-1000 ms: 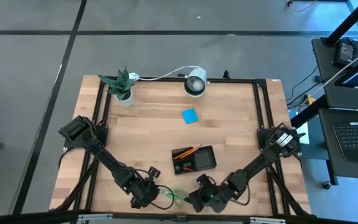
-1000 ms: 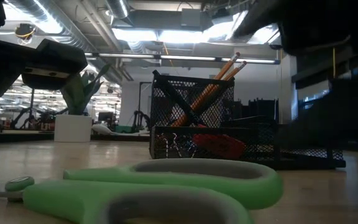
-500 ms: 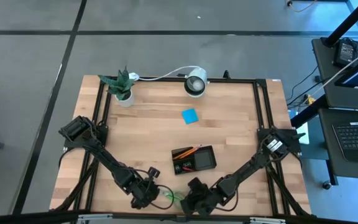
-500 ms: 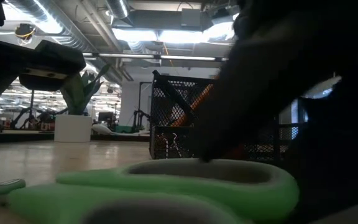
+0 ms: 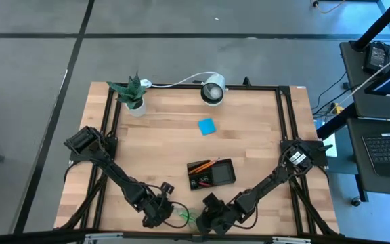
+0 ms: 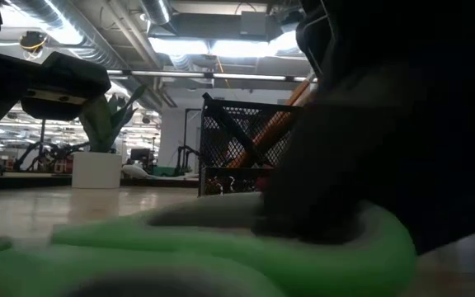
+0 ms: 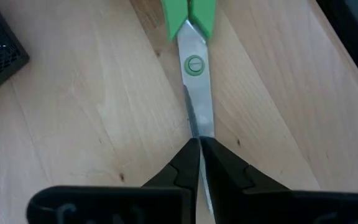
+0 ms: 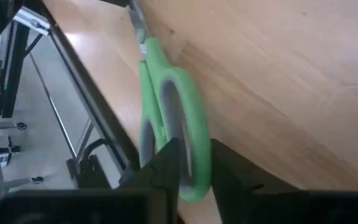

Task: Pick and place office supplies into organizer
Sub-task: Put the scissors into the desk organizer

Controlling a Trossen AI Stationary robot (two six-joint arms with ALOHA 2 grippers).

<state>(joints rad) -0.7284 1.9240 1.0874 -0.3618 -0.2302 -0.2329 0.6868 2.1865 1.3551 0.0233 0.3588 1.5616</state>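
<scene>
The green-handled scissors (image 5: 185, 215) lie flat near the table's near edge, between my two grippers. My left gripper (image 5: 160, 211) is shut on their blades (image 7: 197, 112). My right gripper (image 5: 207, 217) is closing on a handle loop (image 8: 188, 124) and shows as a dark mass over the green handle (image 6: 221, 247) in the low view. Farther in stands the black mesh organizer (image 5: 212, 173), with orange pencils sticking out of it. A blue sticky-note pad (image 5: 206, 126) lies beyond it on the wood. My left gripper pinches the scissors' blades near their tip (image 7: 199, 134) between its two fingers. It slants down from above, with the fingers along the blades. The scissors rest on the table. My right gripper has one finger (image 8: 166, 163) inside the handle loop and the other outside. The loop's green outer rim (image 8: 197, 163) sits between them. The fingers slant down from the table's right side, and the handle rests on the wood.
A potted plant (image 5: 131, 95) and a white round lamp (image 5: 213, 90) stand along the far edge. The table's near edge (image 8: 98, 106) runs right beside the scissors. Bare wood lies between the organizer and the far edge.
My right gripper has moved toward the table's left edge along the near edge and come down over the scissors' handles. In the low view it now covers the green loop. My left gripper has kept still on the blades.
</scene>
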